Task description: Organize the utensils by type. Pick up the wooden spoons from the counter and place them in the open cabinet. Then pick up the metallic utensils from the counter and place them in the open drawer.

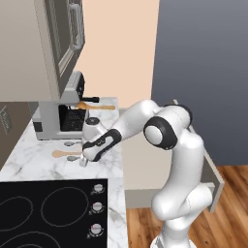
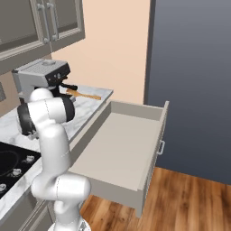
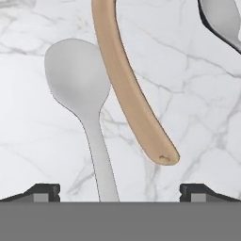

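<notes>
The gripper (image 3: 120,190) hangs low over the counter (image 3: 197,113) with its jaws wide and empty. Under it lie a wooden spoon (image 3: 129,94) and, just beside it, a metal spoon (image 3: 82,94); another metal spoon (image 3: 221,19) lies further off. A second wooden spoon (image 1: 94,105) rests near the coffee machine (image 1: 60,114). The wooden spoon looks light, stiff and smooth; I would grip it across the middle of the handle. The drawer (image 2: 122,144) stands open.

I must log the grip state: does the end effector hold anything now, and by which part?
Nothing is held. The end effector stands open above the counter, its fingertips apart on either side of a metal spoon and a wooden spoon.
</notes>
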You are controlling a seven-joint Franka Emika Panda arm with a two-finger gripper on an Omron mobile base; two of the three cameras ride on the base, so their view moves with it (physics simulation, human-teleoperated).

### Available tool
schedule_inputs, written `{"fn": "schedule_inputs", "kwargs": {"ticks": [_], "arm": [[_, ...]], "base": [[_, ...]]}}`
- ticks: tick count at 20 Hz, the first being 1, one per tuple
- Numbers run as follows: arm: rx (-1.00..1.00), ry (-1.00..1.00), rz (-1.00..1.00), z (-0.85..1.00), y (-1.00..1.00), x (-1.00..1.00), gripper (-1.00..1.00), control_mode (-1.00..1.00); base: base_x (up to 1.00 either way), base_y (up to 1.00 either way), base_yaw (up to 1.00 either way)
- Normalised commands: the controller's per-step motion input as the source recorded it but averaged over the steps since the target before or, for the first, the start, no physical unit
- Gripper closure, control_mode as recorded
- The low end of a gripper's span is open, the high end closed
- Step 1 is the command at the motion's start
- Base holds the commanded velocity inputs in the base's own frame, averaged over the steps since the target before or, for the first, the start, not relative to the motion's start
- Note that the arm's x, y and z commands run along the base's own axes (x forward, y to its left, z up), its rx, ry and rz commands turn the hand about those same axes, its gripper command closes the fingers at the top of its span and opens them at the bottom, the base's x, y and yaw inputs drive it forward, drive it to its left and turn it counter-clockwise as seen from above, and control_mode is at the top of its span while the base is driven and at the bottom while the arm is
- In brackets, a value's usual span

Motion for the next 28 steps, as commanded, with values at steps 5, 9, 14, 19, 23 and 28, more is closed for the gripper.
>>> {"fn": "schedule_inputs", "kwargs": {"ticks": [5, 9, 14, 19, 23, 28], "arm": [[0.0, -0.03, 0.0, -0.47, 0.12, 0.08, -1.0, -1.0], [0.0, -0.09, 0.0, -0.65, 0.05, 0.0, 1.0, -1.0], [0.0, 0.0, 0.0, -0.14, -0.05, 0.0, 1.0, -1.0], [0.08, 0.02, 0.0, -0.06, -0.25, 0.0, 1.0, -1.0], [0.16, -0.05, 0.0, 0.09, -0.4, -0.15, 1.0, -1.0], [0.09, -0.14, -0.03, 0.85, -0.27, -0.2, 1.0, -1.0]], "base": [[0.0, 0.0, 0.0], [0.0, 0.0, 0.0], [0.0, 0.0, 0.0], [0.0, 0.0, 0.0], [0.0, 0.0, 0.0], [0.0, 0.0, 0.0]]}}
